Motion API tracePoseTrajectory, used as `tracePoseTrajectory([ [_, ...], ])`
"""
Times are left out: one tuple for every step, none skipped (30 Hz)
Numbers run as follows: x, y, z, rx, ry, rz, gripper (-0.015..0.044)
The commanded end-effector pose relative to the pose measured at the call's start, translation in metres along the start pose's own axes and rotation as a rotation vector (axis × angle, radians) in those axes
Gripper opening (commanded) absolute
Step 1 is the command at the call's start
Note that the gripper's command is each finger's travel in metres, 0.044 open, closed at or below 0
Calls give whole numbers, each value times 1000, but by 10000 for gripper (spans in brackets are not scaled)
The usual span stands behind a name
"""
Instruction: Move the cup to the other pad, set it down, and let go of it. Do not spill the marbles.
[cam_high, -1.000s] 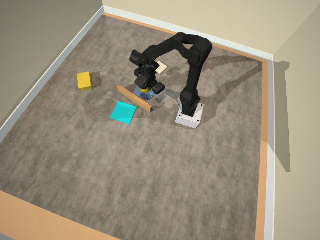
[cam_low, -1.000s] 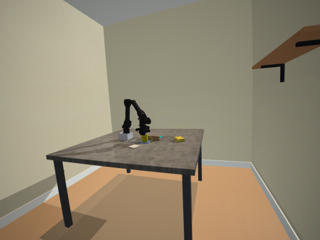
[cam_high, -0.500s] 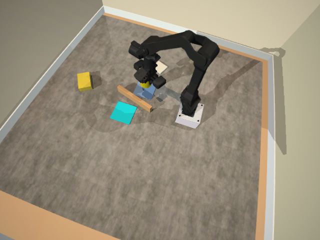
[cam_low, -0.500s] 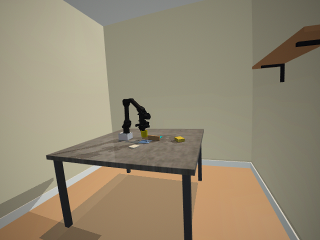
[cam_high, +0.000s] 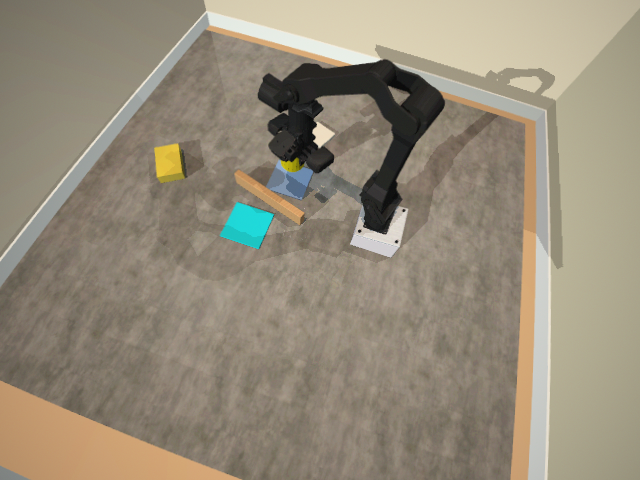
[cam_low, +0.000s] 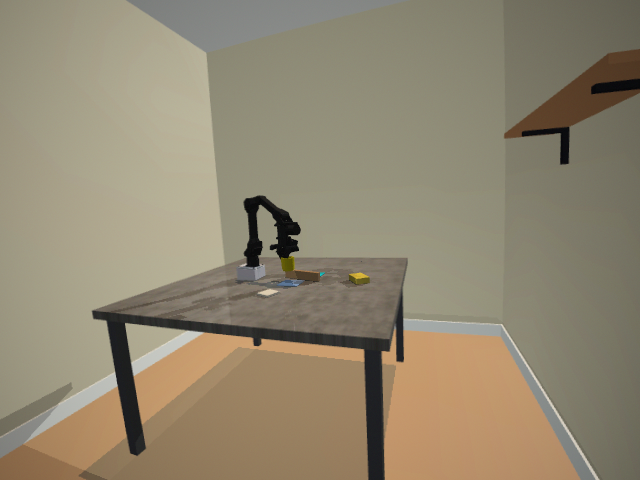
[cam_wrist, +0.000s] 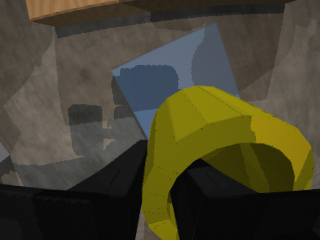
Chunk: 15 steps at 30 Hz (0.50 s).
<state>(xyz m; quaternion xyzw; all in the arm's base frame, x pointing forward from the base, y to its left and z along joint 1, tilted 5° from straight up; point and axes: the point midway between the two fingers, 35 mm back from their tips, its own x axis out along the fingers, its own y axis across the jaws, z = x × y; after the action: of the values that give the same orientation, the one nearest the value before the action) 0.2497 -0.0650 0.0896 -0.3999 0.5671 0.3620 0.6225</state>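
The yellow cup (cam_high: 292, 164) (cam_low: 287, 264) (cam_wrist: 210, 112) hangs above the blue pad (cam_high: 281, 181) (cam_low: 287, 284) (cam_wrist: 175, 55), clear of it, and looks about upright in the exterior view. My gripper (cam_low: 285, 256) (cam_wrist: 157, 148) is shut on the cup's wall, one finger inside the mouth and one outside. The cyan pad (cam_high: 247, 225) (cam_low: 322, 274) lies flat and bare on the other side of a wooden bar. No marbles can be seen; the cup's bottom is hidden in the wrist view.
The wooden bar (cam_high: 268, 197) (cam_low: 305, 275) (cam_wrist: 100, 10) stands between the two pads as a low barrier. A yellow block (cam_high: 169, 162) (cam_low: 359, 278) is off beyond the bar's far end. A cream tile (cam_high: 324, 134) (cam_low: 268, 292) lies near the blue pad, partly behind the arm in the top view.
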Motion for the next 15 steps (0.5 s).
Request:
tracePoseTrajectory([
  [0,0,0,0,0,0,0],
  [0,0,0,0,0,0,0],
  [0,0,0,0,0,0,0],
  [0,0,0,0,0,0,0],
  [0,0,0,0,0,0,0],
  [0,0,0,0,0,0,0],
  [0,0,0,0,0,0,0],
  [0,0,0,0,0,-1,0],
  [0,0,1,0,0,-1,0],
  [0,0,2,0,0,-1,0],
  [0,0,3,0,-1,-1,0],
  [0,1,4,0,-1,-1,0],
  [0,1,6,0,-1,-1,0],
  [0,1,8,0,-2,-1,0],
  [0,1,9,-1,-2,-1,0],
])
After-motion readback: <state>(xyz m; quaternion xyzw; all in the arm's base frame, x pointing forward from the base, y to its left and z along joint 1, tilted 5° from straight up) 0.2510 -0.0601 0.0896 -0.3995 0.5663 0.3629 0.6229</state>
